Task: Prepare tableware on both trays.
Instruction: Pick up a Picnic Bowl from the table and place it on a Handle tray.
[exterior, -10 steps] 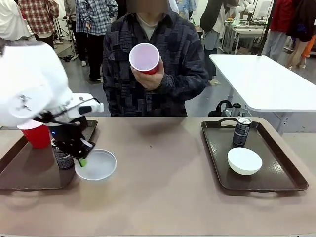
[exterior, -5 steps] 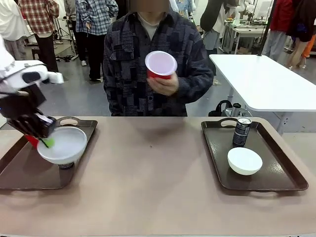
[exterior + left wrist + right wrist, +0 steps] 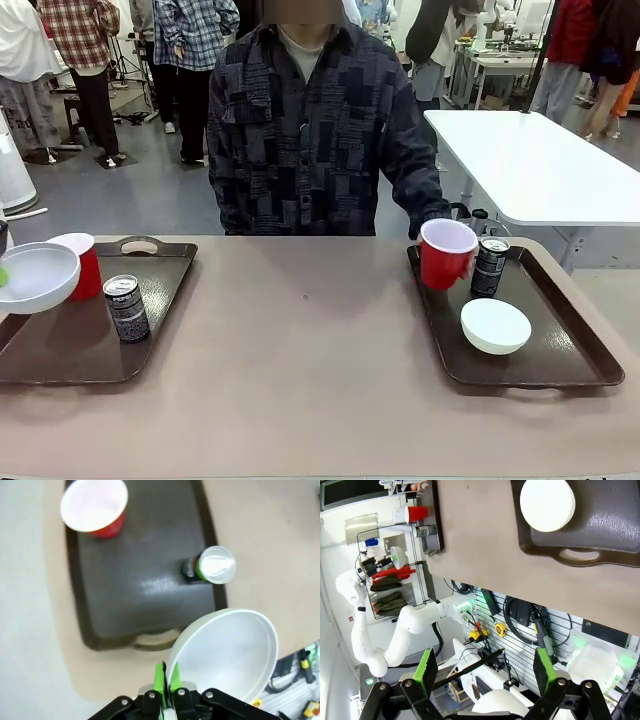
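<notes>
1. The left gripper is clamped on the rim of a white bowl, its green pads pinching the edge, and holds the bowl lifted over the near left end of the left tray.
2. In the front view this bowl hangs at the picture's left edge, in front of a red cup that stands on the left tray.
3. A slim black can stands upright on the same tray, just right of the cup and apart from it.
4. On the right tray a second white bowl sits near the middle, with a black can upright behind it at the far end.
5. The person's hand holds a second red cup at the far left corner of the right tray, just beside the can; whether it rests on the tray cannot be told.
6. The right gripper has its jaws spread wide with nothing between them, raised well above the table edge near the right tray's handle.
</notes>
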`<state>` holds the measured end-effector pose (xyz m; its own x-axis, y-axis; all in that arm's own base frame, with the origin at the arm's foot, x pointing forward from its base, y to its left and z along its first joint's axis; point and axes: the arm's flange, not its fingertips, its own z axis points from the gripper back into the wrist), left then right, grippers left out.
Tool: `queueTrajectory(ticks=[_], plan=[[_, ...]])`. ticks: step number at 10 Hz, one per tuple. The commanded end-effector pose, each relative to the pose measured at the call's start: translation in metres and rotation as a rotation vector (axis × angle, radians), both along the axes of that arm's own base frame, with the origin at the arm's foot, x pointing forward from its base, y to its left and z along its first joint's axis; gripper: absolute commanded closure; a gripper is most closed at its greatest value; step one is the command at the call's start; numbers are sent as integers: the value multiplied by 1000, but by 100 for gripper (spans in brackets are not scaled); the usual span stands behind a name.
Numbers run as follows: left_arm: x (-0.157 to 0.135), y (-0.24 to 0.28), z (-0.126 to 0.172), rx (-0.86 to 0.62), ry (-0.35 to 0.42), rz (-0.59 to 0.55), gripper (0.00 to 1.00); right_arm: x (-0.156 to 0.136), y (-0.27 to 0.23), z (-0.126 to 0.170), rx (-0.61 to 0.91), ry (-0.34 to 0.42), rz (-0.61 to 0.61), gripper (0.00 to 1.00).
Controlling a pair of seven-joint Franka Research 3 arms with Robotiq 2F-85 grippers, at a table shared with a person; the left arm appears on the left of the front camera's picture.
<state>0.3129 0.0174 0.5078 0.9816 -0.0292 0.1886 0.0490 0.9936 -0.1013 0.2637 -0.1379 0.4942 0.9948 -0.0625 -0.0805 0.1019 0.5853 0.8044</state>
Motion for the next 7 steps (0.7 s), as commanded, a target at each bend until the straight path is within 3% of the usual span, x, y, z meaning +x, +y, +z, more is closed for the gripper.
queueTrajectory(ticks=[1, 2, 3, 7], plan=[[-7, -12, -17, 27, 23, -4, 100, 1, 2, 2, 17, -6, 1, 0], [-9, -47, -20, 21, 26, -55, 100, 1, 2, 2, 17, -6, 1, 0], [1, 2, -2, 3, 9, 9, 100, 1, 2, 2, 17, -6, 1, 0], [1, 2, -2, 3, 9, 9, 100, 1, 2, 2, 17, -6, 1, 0]])
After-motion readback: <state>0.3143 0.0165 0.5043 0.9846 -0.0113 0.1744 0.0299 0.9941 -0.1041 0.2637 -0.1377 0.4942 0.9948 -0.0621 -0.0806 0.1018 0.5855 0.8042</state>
